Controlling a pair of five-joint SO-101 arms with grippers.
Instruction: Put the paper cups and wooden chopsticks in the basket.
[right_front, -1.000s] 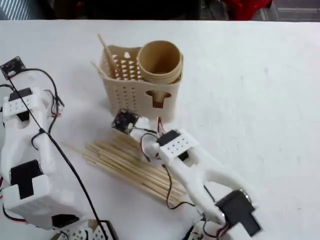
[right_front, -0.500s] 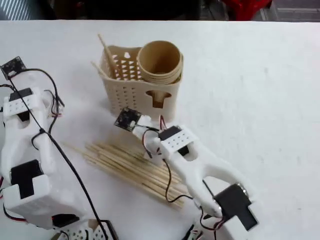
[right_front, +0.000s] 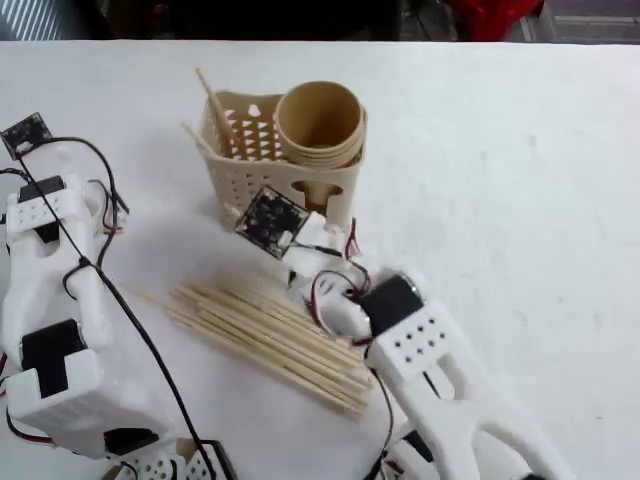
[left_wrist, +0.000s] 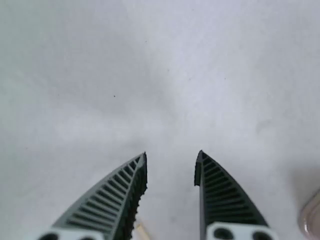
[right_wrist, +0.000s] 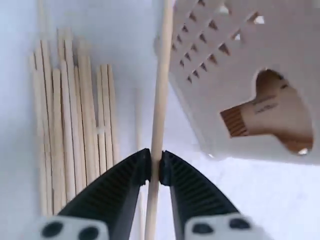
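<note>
Wooden, a single chopstick (right_wrist: 163, 85) is clamped in the right gripper (right_wrist: 155, 161) at the basket's (right_front: 262, 190) six o'clock, the loose pile (right_front: 270, 335) lying at seven, while the left gripper (left_wrist: 171, 161) gapes half spread, holding nothing.

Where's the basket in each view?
High: basket left of centre on the table, toward the far edge, cups inside.
Right wrist: basket wall close beside the chopstick held in the right gripper.
Left wrist: faces table past the left gripper.
Landmark: chopstick pile, near the basket in high and right wrist views.
</note>
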